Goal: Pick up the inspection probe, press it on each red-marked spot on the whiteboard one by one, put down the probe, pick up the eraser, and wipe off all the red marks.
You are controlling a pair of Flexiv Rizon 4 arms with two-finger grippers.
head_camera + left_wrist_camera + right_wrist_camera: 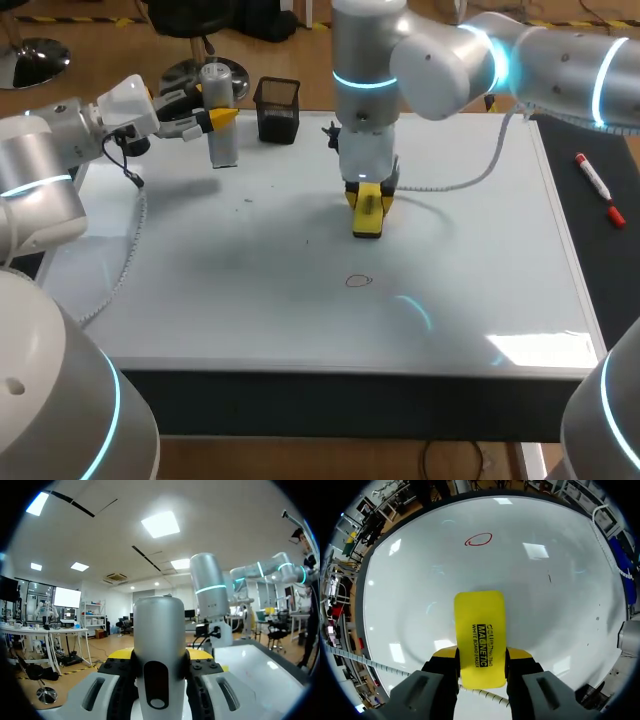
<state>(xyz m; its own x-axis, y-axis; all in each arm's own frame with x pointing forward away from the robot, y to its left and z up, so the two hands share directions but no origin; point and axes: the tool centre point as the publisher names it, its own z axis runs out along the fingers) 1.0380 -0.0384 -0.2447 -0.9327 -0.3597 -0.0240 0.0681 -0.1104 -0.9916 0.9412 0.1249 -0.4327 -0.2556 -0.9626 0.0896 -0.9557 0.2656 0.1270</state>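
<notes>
Whiteboard (250, 290): most of the tabletop is covered by it, and only one red mark is seen on it. The wiping stage is judged to be in hand, approx. at its start.

R arm: brought in from the far right, its wrist is hung over the board's middle. R gripper (481, 655) is closed on the yellow eraser (368, 222), w/ one finger pressed to each long side. Whether the eraser's face is touching the board can't be told.

L gripper (160, 655): clamped round the grey probe (221, 140), which is held at the board's far-left corner, beside a black cup (278, 110). The probe is thus not yet put down, though the eraser is already held. Its long axis is upright; whether its foot rests on the board can't be told.

Red ring (478, 540): a small open loop, found ahead of the eraser and well apart from it, twd the board's near edge.

Eraser's long axis: laid along the fingers, w/ its free end pointed nearly straight down at the board.

Next move (judged): the eraser is to be lowered to the board and brought to the ring, then rubbed across it.
</notes>
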